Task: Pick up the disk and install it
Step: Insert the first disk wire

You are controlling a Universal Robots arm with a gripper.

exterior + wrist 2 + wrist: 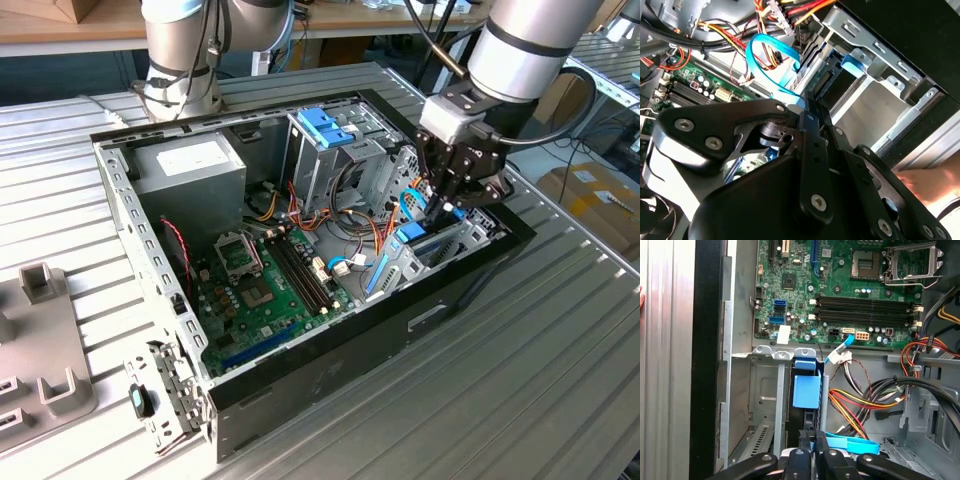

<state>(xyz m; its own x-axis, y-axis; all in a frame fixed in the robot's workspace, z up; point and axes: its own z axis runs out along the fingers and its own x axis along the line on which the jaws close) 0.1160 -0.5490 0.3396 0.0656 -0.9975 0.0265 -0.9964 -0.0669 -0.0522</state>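
One open case [330, 350] on ribbed table [520, 380]

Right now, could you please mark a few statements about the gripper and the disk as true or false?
1. The gripper is down inside the computer case. True.
2. The disk lies flat. False: it stands on edge in the drive bay.
3. A cooler covers the processor socket. False: the socket is bare.
4. A blue cable lies beside the bay. True.
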